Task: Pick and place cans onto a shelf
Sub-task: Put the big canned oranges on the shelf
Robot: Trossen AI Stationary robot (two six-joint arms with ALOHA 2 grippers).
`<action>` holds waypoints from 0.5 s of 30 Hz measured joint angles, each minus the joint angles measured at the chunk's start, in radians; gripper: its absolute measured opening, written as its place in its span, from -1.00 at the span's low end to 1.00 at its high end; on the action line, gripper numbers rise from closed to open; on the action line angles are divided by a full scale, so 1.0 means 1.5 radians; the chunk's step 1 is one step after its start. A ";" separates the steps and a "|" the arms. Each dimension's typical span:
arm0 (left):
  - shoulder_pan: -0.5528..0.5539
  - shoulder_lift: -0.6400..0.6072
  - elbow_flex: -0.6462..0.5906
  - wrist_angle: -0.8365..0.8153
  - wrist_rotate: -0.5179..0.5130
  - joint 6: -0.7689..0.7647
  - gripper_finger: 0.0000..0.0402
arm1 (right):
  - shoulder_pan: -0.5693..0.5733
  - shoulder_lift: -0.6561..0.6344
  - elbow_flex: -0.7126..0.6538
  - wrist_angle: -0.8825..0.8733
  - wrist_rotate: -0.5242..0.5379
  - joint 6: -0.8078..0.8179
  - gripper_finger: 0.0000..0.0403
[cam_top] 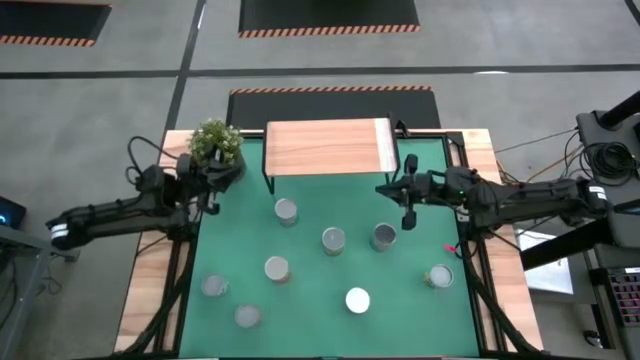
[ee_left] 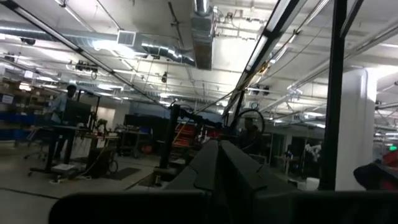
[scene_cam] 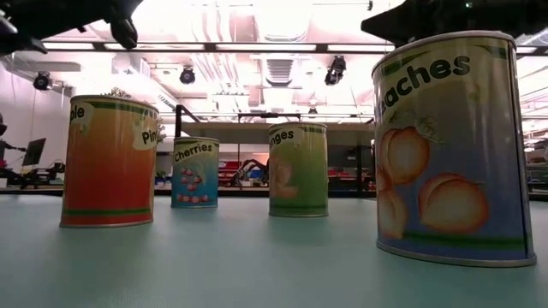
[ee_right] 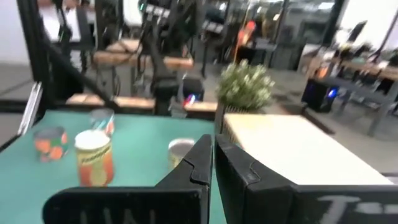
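At twelve o'clock on the green table [cam_top: 310, 310] stands the shelf [cam_top: 325, 147], its wooden top bare. Eight cans [cam_top: 333, 240] sit scattered across the mat below it, from about three round to nine o'clock. The left gripper [cam_top: 213, 189] hangs at ten o'clock beside the plant [cam_top: 215, 141], jaws pressed together, holding nothing. The right gripper [cam_top: 407, 205] hovers at two o'clock, just off the shelf's right end, likewise closed and empty.

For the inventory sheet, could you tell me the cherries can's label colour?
Light blue with red cherries, clearest in the low view: cherries can.
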 joint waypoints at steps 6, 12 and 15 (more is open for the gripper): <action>0.000 0.026 0.030 -0.027 0.000 0.056 -1.00 | 0.043 0.054 0.080 -0.125 0.006 0.004 -0.96; 0.000 0.028 0.050 -0.042 0.001 0.069 -1.00 | 0.085 0.100 0.141 -0.211 0.008 0.035 -0.96; 0.000 0.028 0.055 -0.057 0.001 0.069 -1.00 | 0.110 0.120 0.160 -0.242 0.036 0.049 -0.96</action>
